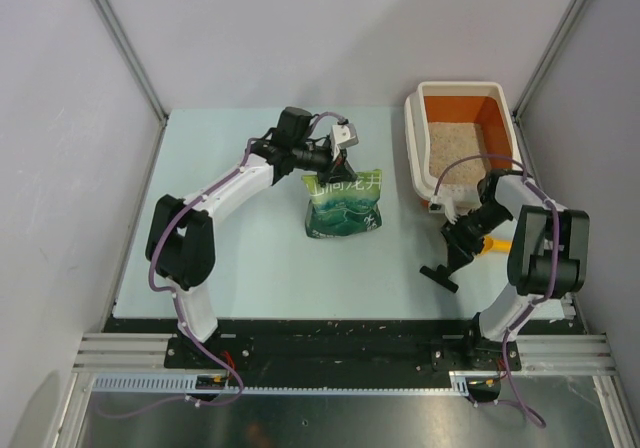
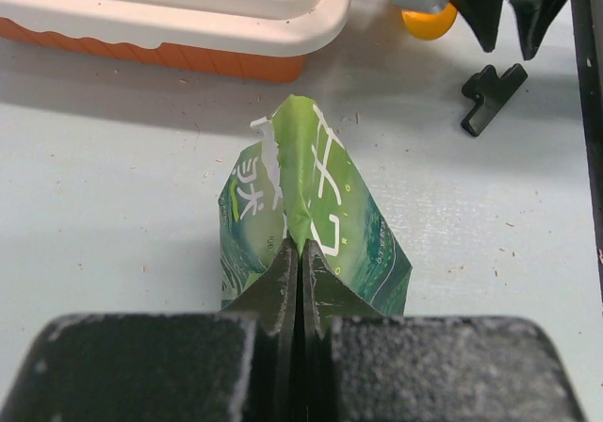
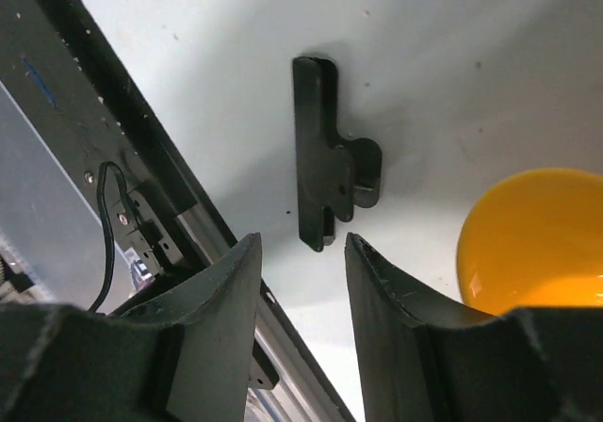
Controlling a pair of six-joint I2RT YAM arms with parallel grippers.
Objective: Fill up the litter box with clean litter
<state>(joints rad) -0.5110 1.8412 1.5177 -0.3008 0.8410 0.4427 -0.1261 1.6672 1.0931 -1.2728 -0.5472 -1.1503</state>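
The litter box (image 1: 412, 144), orange with a wide white rim, stands at the back right and holds pale beige litter (image 1: 455, 148) on its floor. Its rim also shows in the left wrist view (image 2: 188, 17). A green printed bag (image 1: 345, 206) stands upright mid-table. My left gripper (image 1: 335, 171) is shut on the bag's top edge (image 2: 301, 158), with the jaws pressed together (image 2: 301, 252). My right gripper (image 1: 458, 250) is open and empty (image 3: 301, 243). It hangs just above a black clip (image 3: 330, 177) lying on the table.
A yellow-orange scoop (image 3: 532, 234) lies right of the clip, near the litter box's front edge (image 1: 495, 243). The black clip (image 1: 438, 274) lies near the table's front edge. The metal rail (image 3: 141, 215) runs along the table's front edge. Grey walls enclose the table.
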